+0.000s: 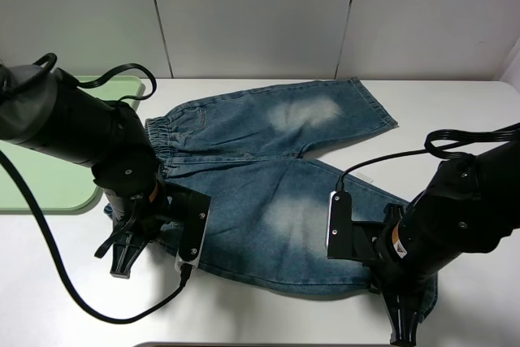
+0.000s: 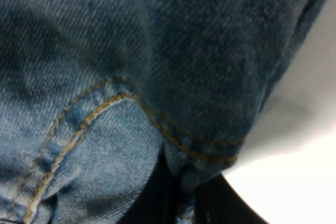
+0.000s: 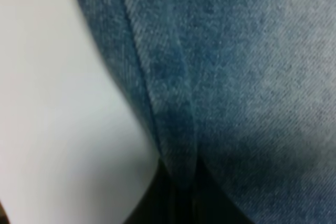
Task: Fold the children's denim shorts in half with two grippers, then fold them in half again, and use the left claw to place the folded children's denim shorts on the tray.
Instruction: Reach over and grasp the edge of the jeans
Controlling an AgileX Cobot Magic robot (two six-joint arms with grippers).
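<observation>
Clearly, shorts [image 1: 268,176] edge sits pinched in left gripper [image 2: 176,195], right gripper [image 3: 181,190].

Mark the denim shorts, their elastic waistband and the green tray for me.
children's denim shorts [image 1: 248,176]: exterior high view, middle of the cloth, between the legs.
elastic waistband [image 1: 161,137]: exterior high view, gathered edge.
pale green tray [image 1: 49,178]: exterior high view, bare floor.
</observation>
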